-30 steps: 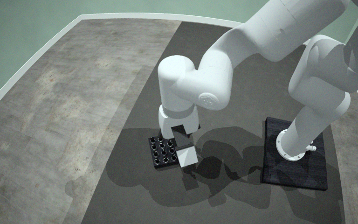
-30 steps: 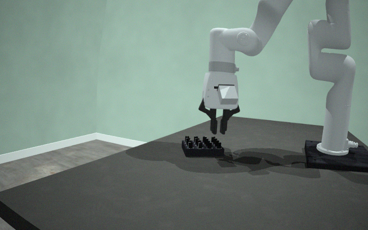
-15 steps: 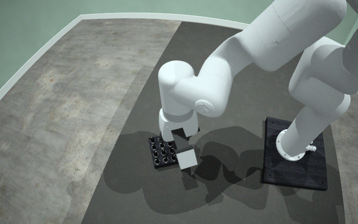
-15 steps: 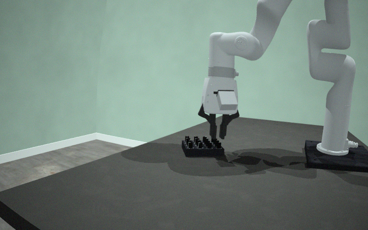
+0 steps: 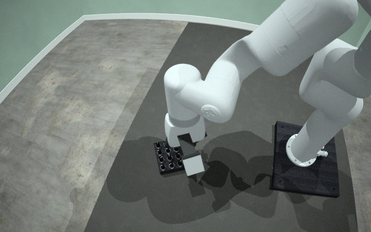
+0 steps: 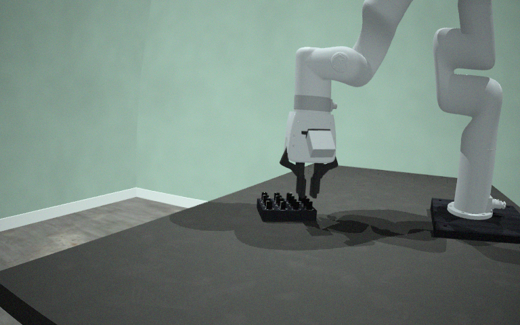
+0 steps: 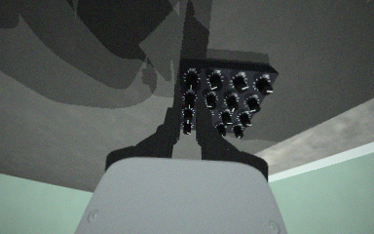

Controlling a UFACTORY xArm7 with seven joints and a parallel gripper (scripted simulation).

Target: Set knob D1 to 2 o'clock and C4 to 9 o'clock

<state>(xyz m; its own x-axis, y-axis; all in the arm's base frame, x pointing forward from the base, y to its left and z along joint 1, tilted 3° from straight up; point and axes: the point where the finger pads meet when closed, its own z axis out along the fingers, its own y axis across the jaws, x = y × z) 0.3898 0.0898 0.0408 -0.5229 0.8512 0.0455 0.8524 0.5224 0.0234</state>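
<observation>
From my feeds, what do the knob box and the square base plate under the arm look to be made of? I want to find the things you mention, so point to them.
Knob box [image 5: 172, 171] [image 6: 287, 217] [image 7: 229, 64]: probably molded plastic, dark and fairly matte, with smooth flat sides; painted metal is possible.

Base plate [image 5: 309, 183] [image 6: 441, 225]: perhaps black-stained wood, since fine grain-like streaks run across its dull top.
</observation>
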